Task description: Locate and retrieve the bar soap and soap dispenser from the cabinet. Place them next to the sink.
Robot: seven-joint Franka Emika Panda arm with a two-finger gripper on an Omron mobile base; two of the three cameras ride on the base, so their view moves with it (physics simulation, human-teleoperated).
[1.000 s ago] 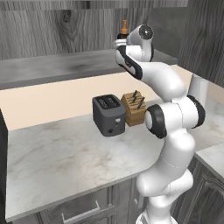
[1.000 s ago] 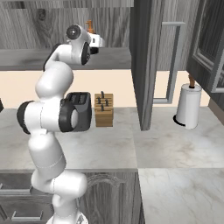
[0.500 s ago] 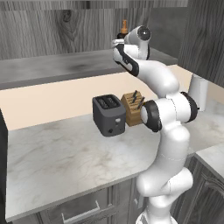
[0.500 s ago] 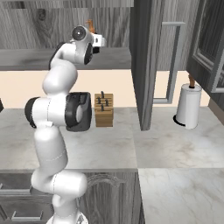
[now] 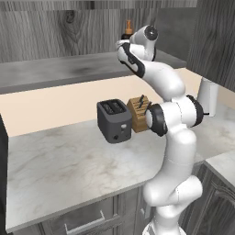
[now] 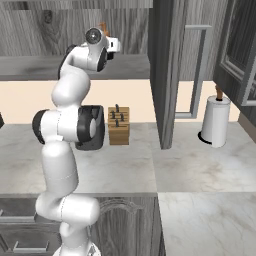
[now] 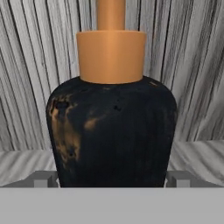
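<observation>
The soap dispenser (image 7: 111,131) is a squat black bottle with an orange pump top, standing on the grey shelf (image 5: 69,71) of the open cabinet (image 6: 170,75). In the left base view the soap dispenser (image 5: 127,28) peeks out just behind my raised hand. My gripper (image 7: 111,178) is open, with one fingertip (image 7: 43,178) on each side of the bottle's base, close against it. From the right I see the gripper (image 6: 116,45) beside the orange top of the soap dispenser (image 6: 104,26). The bar soap and the sink are out of view.
A dark toaster (image 5: 114,120) and a wooden knife block (image 5: 139,113) stand on the marble counter under the shelf. A white paper-towel roll (image 6: 215,121) stands to the right, past the open cabinet door with its long silver handle (image 6: 200,70).
The arm has stretched further up and toward the shelf, bringing the hand closer to the soap dispenser. Nothing on the counter has moved.
</observation>
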